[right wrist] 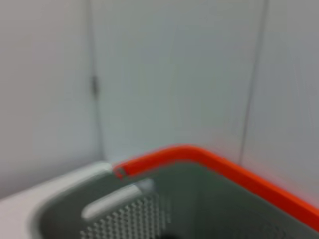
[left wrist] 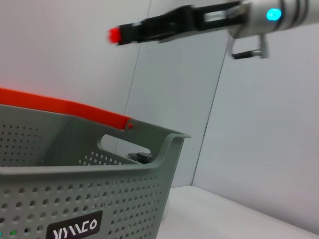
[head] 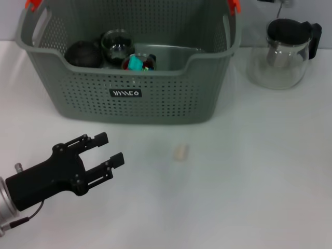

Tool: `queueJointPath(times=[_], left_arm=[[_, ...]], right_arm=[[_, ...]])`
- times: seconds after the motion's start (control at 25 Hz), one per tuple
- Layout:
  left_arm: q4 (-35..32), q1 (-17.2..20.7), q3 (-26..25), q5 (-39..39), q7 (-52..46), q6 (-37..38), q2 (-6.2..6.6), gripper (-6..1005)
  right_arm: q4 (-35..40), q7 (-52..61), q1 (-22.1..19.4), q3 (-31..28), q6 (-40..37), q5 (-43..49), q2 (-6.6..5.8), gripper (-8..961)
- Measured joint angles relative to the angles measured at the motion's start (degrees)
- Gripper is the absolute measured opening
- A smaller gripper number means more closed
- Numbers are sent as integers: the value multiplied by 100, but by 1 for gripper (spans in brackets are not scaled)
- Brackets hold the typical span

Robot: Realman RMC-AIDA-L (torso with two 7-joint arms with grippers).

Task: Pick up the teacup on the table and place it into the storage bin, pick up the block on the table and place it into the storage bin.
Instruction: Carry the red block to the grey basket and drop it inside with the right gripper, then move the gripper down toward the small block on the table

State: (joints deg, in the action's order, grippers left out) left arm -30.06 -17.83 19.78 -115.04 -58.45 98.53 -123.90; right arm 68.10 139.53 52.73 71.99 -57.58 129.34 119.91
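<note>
The grey-green storage bin (head: 155,98) stands at the back of the white table, its rim also showing in the left wrist view (left wrist: 75,172) and the right wrist view (right wrist: 199,174). Inside it are a clear glass cup (head: 117,45), a dark round pot (head: 83,53) and a teal block (head: 136,63) against something red. A small cream block (head: 180,152) lies on the table in front of the bin. My left gripper (head: 112,148) hovers open and empty at the lower left, left of that block. The right gripper (left wrist: 149,27) reaches high above the bin, a red bit (left wrist: 115,35) at its tip.
A glass jug with a black lid (head: 284,52) stands right of the bin. Orange clips (head: 234,5) mark the bin's handles. White table (head: 249,171) spreads in front and to the right.
</note>
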Motion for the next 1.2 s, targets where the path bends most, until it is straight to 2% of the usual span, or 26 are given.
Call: queueJointPath(times=[0.16, 0.28, 0.44, 0.6, 0.68, 0.8, 1.08, 1.2], left_arm=[[0, 16, 0, 0, 0, -1, -1, 656], [0, 24, 0, 1, 0, -1, -2, 656], [0, 25, 0, 4, 0, 0, -2, 656], [0, 36, 0, 47, 0, -1, -2, 656], [0, 41, 0, 50, 0, -1, -2, 656], [0, 43, -1, 58, 0, 6, -2, 656], [10, 42, 0, 70, 5, -1, -2, 656], [10, 32, 0, 70, 7, -3, 8, 656]], right_arm=[[-1762, -5, 1116, -214, 540, 546, -65, 303], [-2601, -43, 1630, -250, 846, 849, -91, 312], [-2741, -55, 1788, -154, 1005, 1341, 36, 345], [-2428, -5, 1658, -140, 863, 1281, 48, 440], [-2162, -11, 1509, -150, 709, 1115, 40, 488], [-1264, -99, 941, -115, 194, 743, 39, 559], [1237, -1204, -1430, 80, -1646, -1412, 1, 817], [1952, -1157, -2065, -108, -2685, -1421, -55, 896]])
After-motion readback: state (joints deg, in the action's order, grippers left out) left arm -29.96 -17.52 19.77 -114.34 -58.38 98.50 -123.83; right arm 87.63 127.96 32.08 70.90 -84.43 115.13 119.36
